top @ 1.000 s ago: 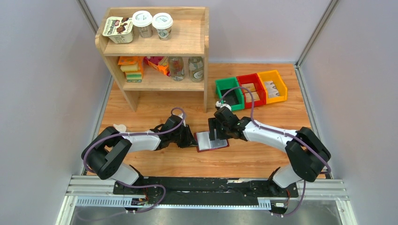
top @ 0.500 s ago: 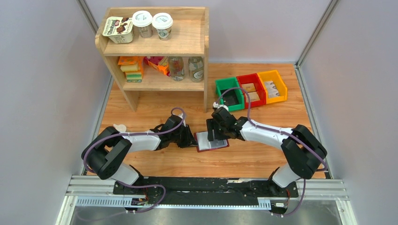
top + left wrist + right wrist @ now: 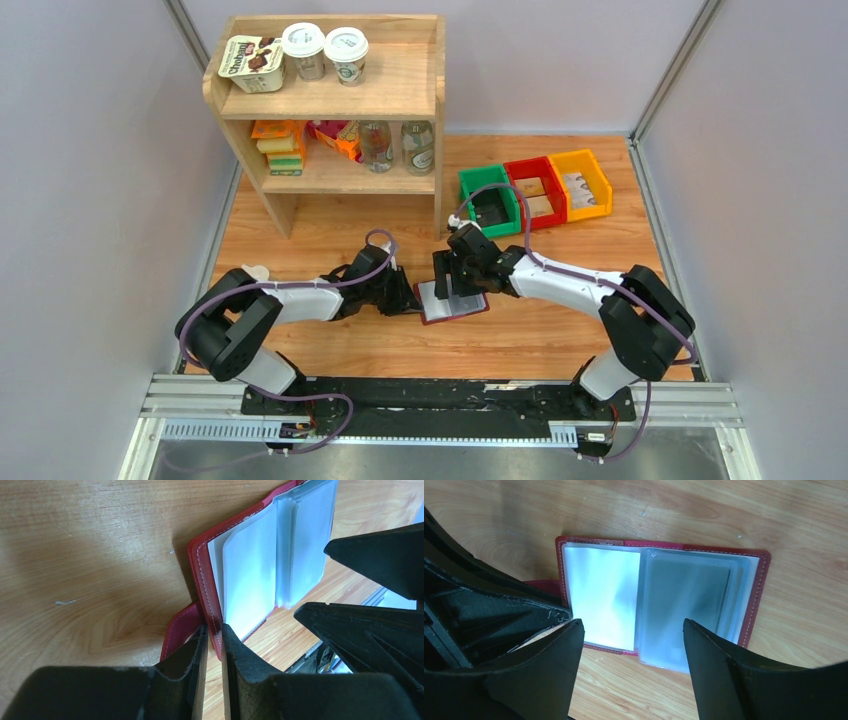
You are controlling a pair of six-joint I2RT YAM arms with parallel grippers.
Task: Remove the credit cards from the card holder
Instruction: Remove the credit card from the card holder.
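Observation:
The maroon card holder (image 3: 452, 302) lies open on the table, its clear sleeves facing up. My left gripper (image 3: 412, 299) is shut on the holder's left edge (image 3: 212, 625), beside the closing tab (image 3: 177, 632). My right gripper (image 3: 447, 284) is open and hovers over the holder, empty, its fingers (image 3: 549, 665) apart above the near edge. In the right wrist view the left sleeve (image 3: 601, 597) glares white and the right sleeve holds a greyish card (image 3: 686, 597). No card lies outside the holder.
A wooden shelf (image 3: 335, 100) with cups, jars and packets stands at the back left. Green (image 3: 489, 199), red (image 3: 535, 188) and yellow (image 3: 581, 183) bins sit at the back right. Grey walls close in both sides.
My right gripper has shifted a little to the left and back over the holder. The left gripper and the holder have stayed put.

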